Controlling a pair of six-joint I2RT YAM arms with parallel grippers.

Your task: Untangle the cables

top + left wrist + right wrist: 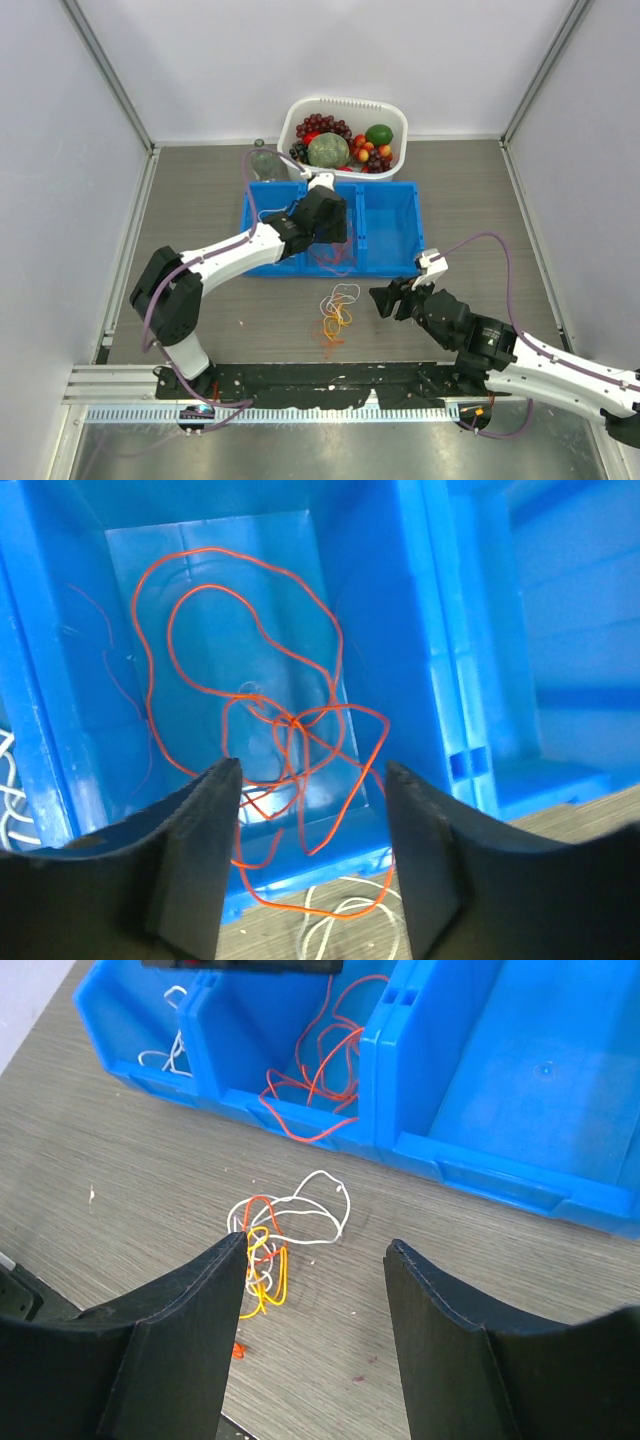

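A blue three-compartment bin [390, 235] is set across the bench [480, 200], with a white basket of fruit [345, 103] behind it and a clear jar [266, 165] beside that basket. The left gripper [310, 780] is held over the bin's middle compartment, jaws spread wide, nothing gripped. In that compartment a red cable [290, 723] is seen in loose loops, one draped over the near wall. A white cable [165, 1057] is seen in the left compartment. Just in front of the bin, a tangle of white, orange-yellow and red cables [262, 1250] lies on the bench. The right gripper [315, 1250] is held near it, wide open and empty.
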